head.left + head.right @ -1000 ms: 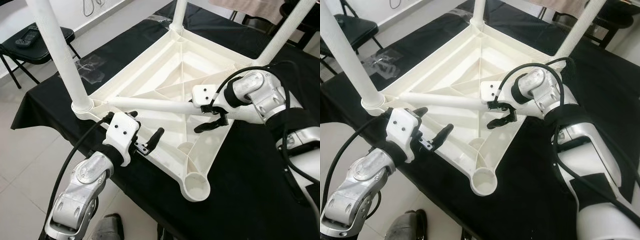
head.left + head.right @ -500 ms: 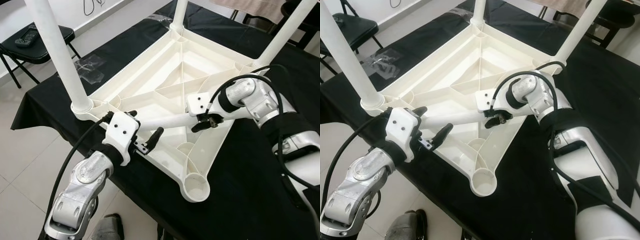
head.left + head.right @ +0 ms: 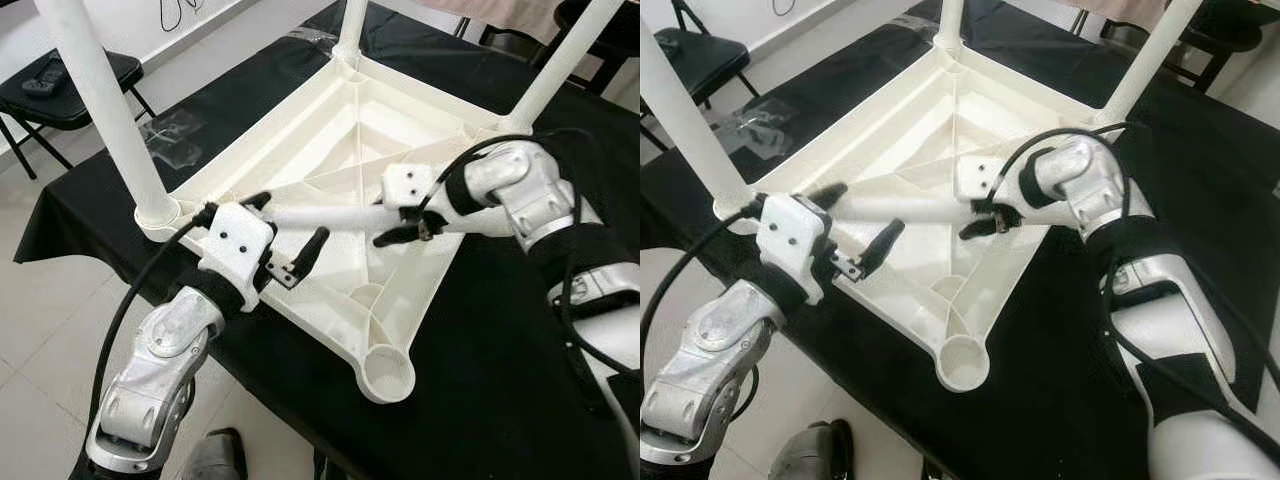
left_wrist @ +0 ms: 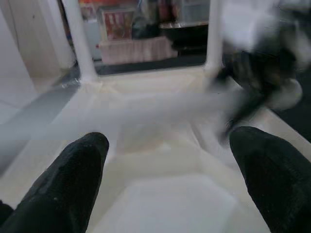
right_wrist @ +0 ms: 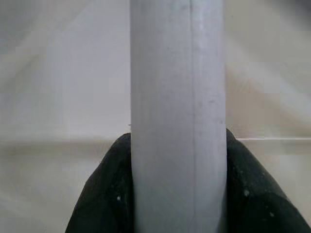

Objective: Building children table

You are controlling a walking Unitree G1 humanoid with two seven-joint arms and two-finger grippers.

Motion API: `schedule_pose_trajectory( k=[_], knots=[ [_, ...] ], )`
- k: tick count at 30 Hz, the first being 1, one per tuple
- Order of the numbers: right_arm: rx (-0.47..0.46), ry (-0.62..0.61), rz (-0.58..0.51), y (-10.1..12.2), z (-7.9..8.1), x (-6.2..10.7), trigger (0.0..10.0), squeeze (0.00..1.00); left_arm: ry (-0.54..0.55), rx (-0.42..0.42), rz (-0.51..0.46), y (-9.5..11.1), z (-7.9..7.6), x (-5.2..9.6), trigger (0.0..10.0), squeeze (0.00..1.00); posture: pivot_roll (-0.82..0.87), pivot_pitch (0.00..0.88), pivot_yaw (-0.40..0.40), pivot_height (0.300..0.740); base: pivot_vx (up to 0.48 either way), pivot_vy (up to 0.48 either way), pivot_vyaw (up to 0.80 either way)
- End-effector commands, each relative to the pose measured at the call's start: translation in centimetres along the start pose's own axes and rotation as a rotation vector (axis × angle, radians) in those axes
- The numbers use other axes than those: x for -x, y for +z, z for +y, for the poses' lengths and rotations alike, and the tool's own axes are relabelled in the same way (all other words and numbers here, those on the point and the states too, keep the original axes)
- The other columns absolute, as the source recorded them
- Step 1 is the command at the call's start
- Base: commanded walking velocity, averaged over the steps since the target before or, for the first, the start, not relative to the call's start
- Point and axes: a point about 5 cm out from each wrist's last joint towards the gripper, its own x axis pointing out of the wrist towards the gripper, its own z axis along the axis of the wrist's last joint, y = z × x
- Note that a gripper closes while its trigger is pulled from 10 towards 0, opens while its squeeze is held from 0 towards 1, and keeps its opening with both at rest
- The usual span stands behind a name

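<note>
We see a surface draped in a black cloth (image 3: 520,400) standing on a pale tiled floor (image 3: 40,360). A black folding chair (image 3: 60,85) sits near a white wall (image 3: 150,15), in even, bright light.

A black cloth (image 3: 500,400) is spread over the bench, with a crumpled clear plastic wrapper (image 3: 172,128) laid near its far left edge. A black folding chair (image 3: 40,85) is seen on the tiled floor (image 3: 40,330) at the left, bearing a small dark object, possibly a remote (image 3: 42,78).
</note>
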Motion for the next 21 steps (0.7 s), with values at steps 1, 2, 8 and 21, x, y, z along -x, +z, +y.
schedule_pose_trajectory(
  k=[1, 2, 8, 21],
  knots=[
    [0.022, -0.183, -0.170, 2.5, -2.3, 1.6, 0.0, 0.00, -0.013, 0.022, 0.094, -1.8, -0.3, 0.3, 10.0, 0.00, 0.09, 0.213, -0.113, 0.740, 0.000, 0.000, 0.00],
    [-0.001, -0.252, -0.189, 2.5, -2.7, 1.9, 0.0, 0.00, -0.011, 0.021, 0.090, -1.7, -0.3, 0.2, 10.0, 0.00, 0.09, 0.211, -0.111, 0.740, 0.000, 0.000, 0.00],
    [-0.109, -0.509, -0.204, 1.7, -4.1, 2.5, 0.0, 0.00, -0.007, 0.017, 0.078, -1.5, -0.2, 0.0, 10.0, 0.00, 0.09, 0.206, -0.106, 0.740, 0.000, 0.000, 0.00],
    [-0.721, -1.105, -0.524, -1.4, -6.0, 6.0, 10.0, 0.00, -0.016, 0.067, 0.059, -1.2, -0.5, -0.5, 10.0, 0.00, 0.08, 0.201, -0.103, 0.740, 0.000, 0.000, 0.00]
  ],
)
